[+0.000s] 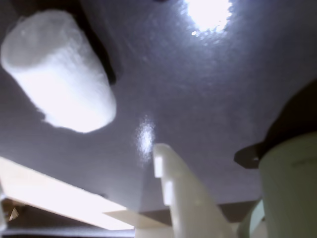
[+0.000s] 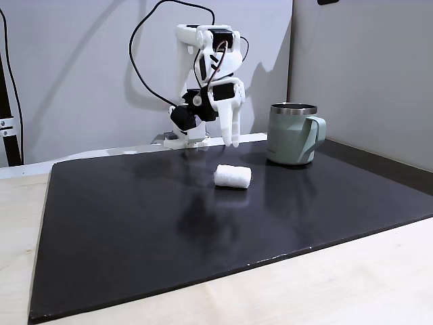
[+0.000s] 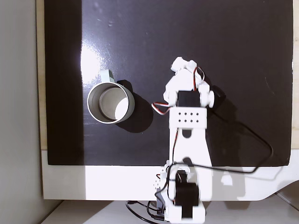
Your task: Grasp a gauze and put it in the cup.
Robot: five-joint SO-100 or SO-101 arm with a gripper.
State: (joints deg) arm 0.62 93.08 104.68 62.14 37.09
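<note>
The gauze (image 2: 233,177), a small white fuzzy roll, lies on its side on the black mat, in front of the arm. The wrist view has the gauze (image 1: 57,69) at upper left. The sage-green cup (image 2: 292,133) stands upright at the back right with its handle turned right; its wall (image 1: 290,188) fills the wrist view's right edge, and from above the steel rim (image 3: 89,100) rings a bare inside. My white gripper (image 2: 235,142) hangs pointing down, above the mat, behind the gauze and left of the cup. Its fingers are part open with nothing between them; one fingertip (image 1: 158,151) shows in the wrist view.
The black mat (image 2: 169,230) covers most of a pale wooden table (image 2: 352,284). The arm's base (image 3: 187,196) sits on a white strip at the mat's back edge, with black cables (image 2: 145,61) looping behind. Grey walls (image 2: 365,61) close off the back and right.
</note>
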